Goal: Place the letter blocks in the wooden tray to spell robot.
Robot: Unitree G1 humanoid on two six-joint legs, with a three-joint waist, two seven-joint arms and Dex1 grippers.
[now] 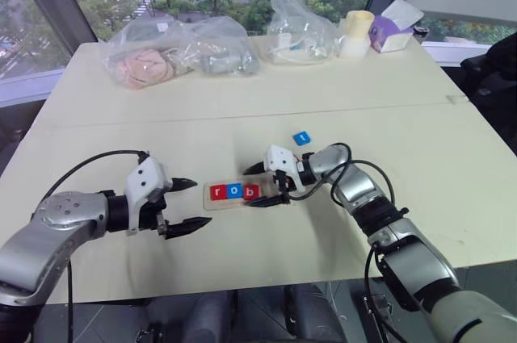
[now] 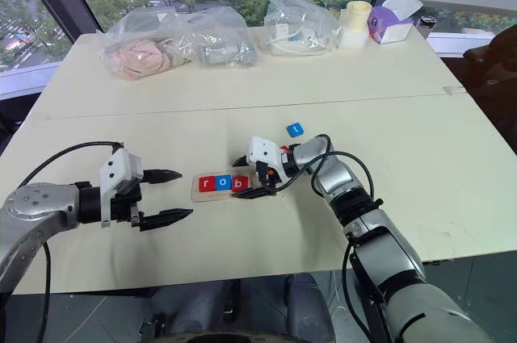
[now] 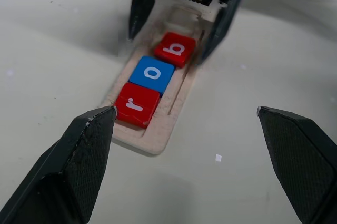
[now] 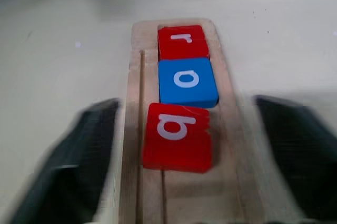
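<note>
I see the wooden tray (image 1: 233, 195) lying flat on the pale table (image 1: 404, 149), close to the near edge, its long axis running left to right across my view. One end points toward my left gripper (image 1: 185, 206), the other sits between the fingers of my right gripper (image 1: 260, 185).

Three letter blocks sit in the tray's slot, lined up along that long axis: a red r (image 1: 217, 192) at the left end, a blue o (image 1: 233, 190) touching it, then a red b (image 1: 251, 192). In the right wrist view the b (image 4: 177, 136) sits slightly skewed against the o (image 4: 187, 81). The right part of the slot is hidden under my right gripper.

A blue t block (image 1: 301, 139) lies loose on the table, beyond the tray's right end and apart from it, turned at a slant.

My right gripper straddles the tray's right end, its fingers spread either side of the tray just past the b, gripping nothing. My left gripper hangs just left of the tray, fingers spread wide and pointing along the tray's length, holding nothing.
</note>
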